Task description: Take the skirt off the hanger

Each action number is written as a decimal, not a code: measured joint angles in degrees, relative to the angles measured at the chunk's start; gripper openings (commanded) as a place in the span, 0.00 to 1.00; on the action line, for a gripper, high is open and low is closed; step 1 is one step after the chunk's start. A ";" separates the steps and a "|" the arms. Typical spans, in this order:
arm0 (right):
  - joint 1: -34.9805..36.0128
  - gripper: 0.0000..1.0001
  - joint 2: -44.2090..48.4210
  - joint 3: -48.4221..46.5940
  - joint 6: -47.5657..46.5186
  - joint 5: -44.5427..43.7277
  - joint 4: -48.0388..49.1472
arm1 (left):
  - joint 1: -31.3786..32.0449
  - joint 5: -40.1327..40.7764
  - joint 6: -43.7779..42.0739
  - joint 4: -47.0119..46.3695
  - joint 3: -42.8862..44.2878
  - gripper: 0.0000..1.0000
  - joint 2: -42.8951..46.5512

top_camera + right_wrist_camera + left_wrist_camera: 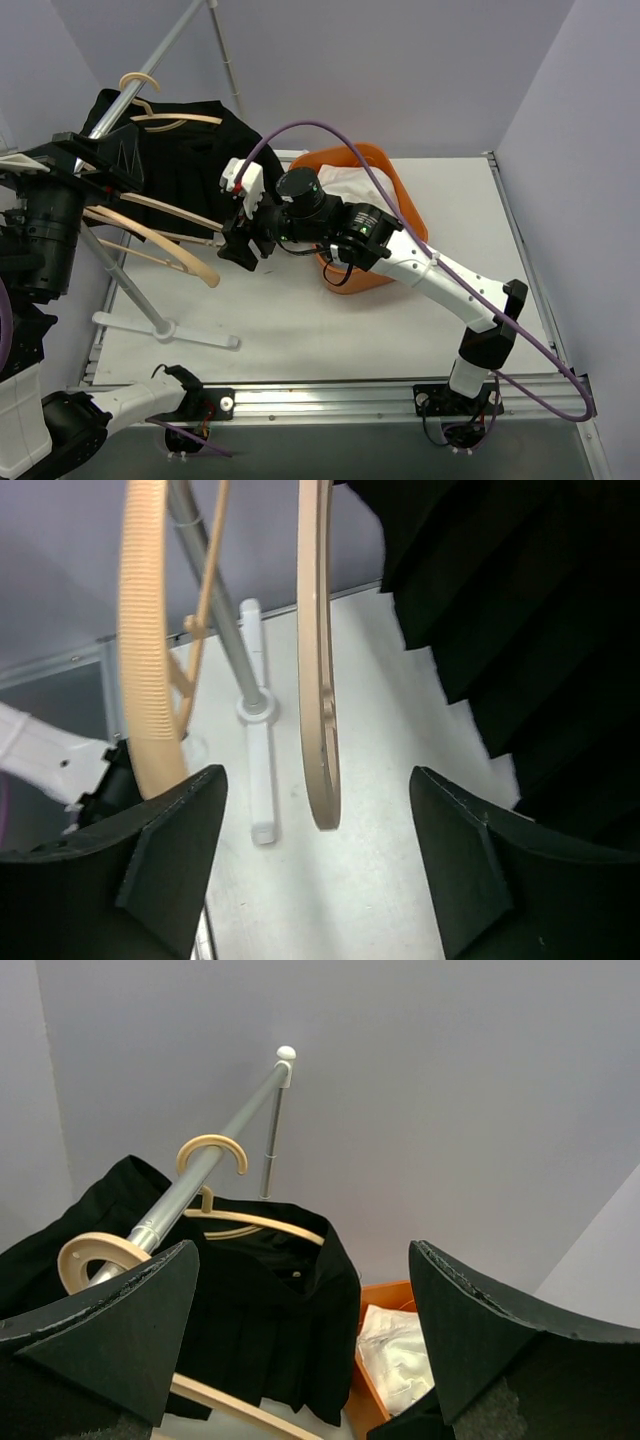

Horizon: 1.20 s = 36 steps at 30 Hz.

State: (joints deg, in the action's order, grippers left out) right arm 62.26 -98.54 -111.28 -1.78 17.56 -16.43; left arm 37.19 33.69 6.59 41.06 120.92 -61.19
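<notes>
The black skirt (pixel 195 170) is seen hung on a wooden hanger (pixel 176 120) from the metal rail (pixel 118 106), above the far left of the tabletop (pixel 300 325). The left end effector (pixel 302 1250) is held spread beside the rail, with nothing gripped. The right end effector (pixel 240 250) is likewise spread, just beside the skirt's lower edge and among empty hangers (pixel 165 242). An orange basket (pixel 388 168) holding white cloth (pixel 345 181) is set behind the right arm.

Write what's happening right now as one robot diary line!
skirt: on hanger, hung on rail | right fingers: open, beside empty hangers | left fingers: open, holding nothing
</notes>
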 measured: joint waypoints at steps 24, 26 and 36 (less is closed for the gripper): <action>-19.12 1.00 -13.81 -19.30 -4.94 -2.45 9.60 | 0.00 -2.95 0.00 5.22 -5.51 0.94 4.94; -20.13 1.00 -16.35 -20.76 -5.95 -0.48 9.14 | 0.00 -3.32 0.26 5.46 -5.51 0.94 5.22; -22.80 1.00 -23.96 -24.22 -9.16 6.97 7.04 | 0.00 -5.11 1.55 5.35 -9.73 0.94 7.72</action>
State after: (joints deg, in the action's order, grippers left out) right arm 39.46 -122.50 -135.50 -10.94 24.53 -9.39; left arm 37.19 28.58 8.14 46.41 111.20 -53.47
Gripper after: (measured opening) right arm 0.998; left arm 0.942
